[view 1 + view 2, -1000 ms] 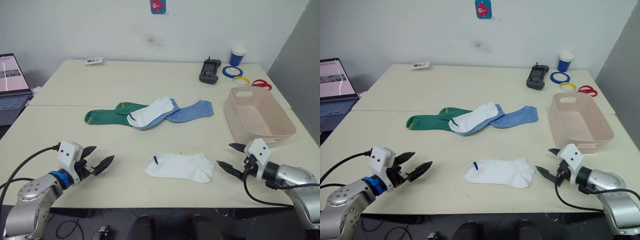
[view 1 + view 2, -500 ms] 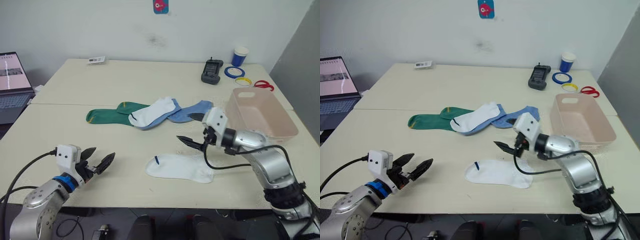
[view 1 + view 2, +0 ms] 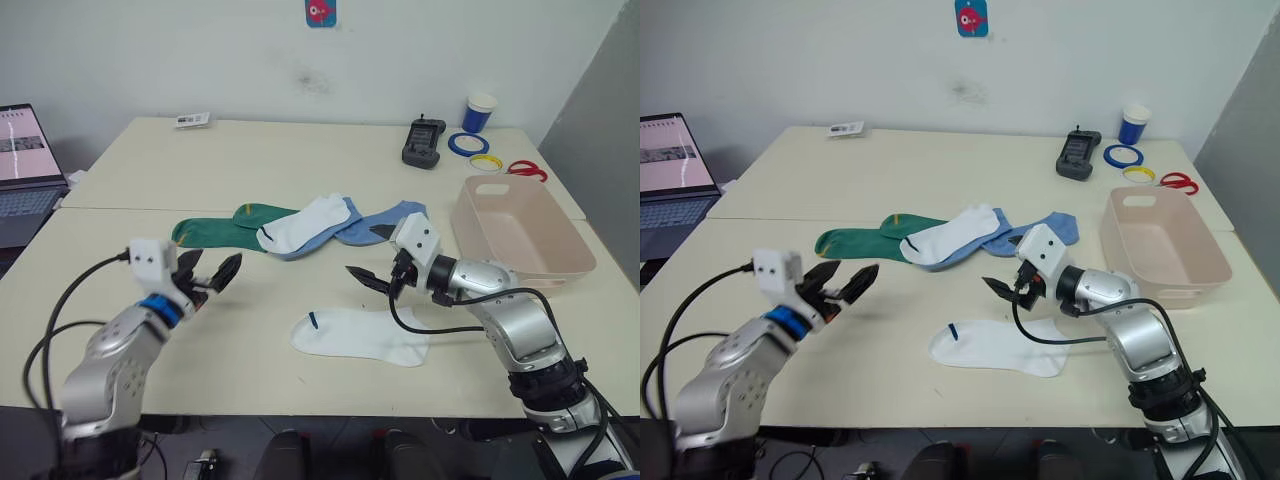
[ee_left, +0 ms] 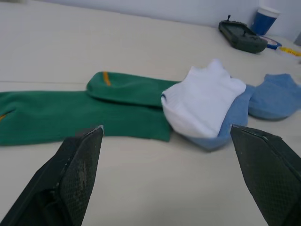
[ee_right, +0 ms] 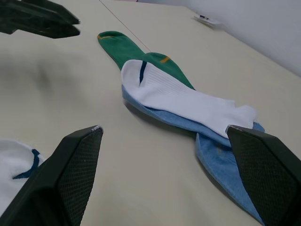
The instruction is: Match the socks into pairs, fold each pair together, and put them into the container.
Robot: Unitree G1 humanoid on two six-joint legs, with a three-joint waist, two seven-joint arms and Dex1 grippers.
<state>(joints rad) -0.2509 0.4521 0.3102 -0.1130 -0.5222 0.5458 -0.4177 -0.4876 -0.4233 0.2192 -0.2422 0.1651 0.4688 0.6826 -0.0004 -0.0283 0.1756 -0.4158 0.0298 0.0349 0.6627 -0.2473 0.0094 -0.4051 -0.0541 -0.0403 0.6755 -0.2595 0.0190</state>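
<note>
A pile of socks lies mid-table: two green ones (image 3: 215, 233), a white one (image 3: 303, 224) on top, and two light blue ones (image 3: 385, 222) under and beside it. A second white sock (image 3: 360, 335) lies alone, flat, nearer the front edge. The pale pink container (image 3: 515, 235) stands at the right. My left gripper (image 3: 215, 262) hovers open just in front of the green socks (image 4: 94, 108). My right gripper (image 3: 360, 250) hangs open between the lone white sock and the pile, pointing at the piled white sock (image 5: 183, 96). Neither holds anything.
At the back right are a black handheld device (image 3: 421, 143), a blue cup (image 3: 479, 112), tape rings (image 3: 466, 143) and red scissors (image 3: 523, 168). A small card (image 3: 188, 120) lies at the back left. A laptop (image 3: 25, 160) sits off the table's left side.
My right gripper swung from the front right edge inward to the left, up to the sock pile. My left gripper rose and moved forward toward the green socks. The socks have not moved.
</note>
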